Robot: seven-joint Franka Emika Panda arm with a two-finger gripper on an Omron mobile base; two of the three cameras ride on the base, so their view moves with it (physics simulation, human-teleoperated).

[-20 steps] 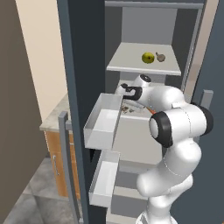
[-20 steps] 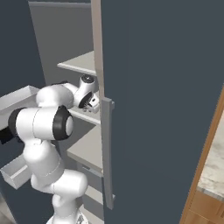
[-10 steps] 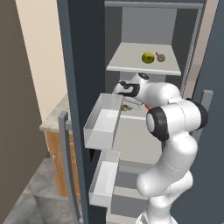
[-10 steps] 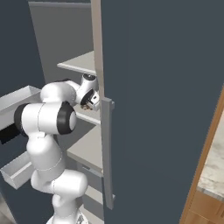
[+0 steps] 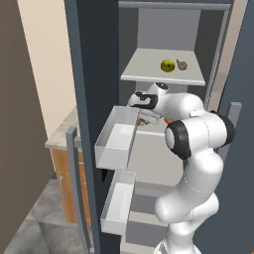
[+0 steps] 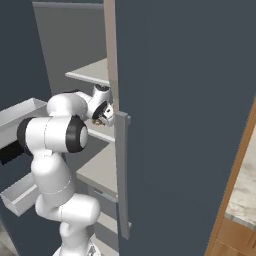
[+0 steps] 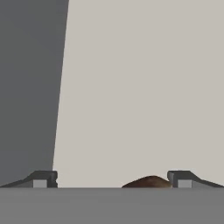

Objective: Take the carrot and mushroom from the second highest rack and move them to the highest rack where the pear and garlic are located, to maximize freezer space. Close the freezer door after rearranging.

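Two small dark fingertips (image 7: 43, 179) are seen set wide apart in the hand view, with the low brown rounded cap of the mushroom (image 7: 146, 182) between them, nearer the right-hand tip; nothing is clamped. The two-finger gripper (image 5: 142, 120) is reached in over the pale grey second-highest rack (image 7: 144, 87), judged as a straddle ahead of a grasp. Mushroom axis cannot be told; only a hump is exposed. The carrot is just made out by an orange tip behind the wrist. On the flat grey top rack (image 5: 149, 69) the yellow-green pear (image 5: 167, 65) and pale garlic bulb (image 5: 182, 65) sit side by side, room left beside them. The dark slate freezer door (image 6: 185, 115) is stood open for access.

beige wall (image 5: 44, 59), wooden cabinet (image 5: 67, 173), grey floor (image 5: 34, 218)
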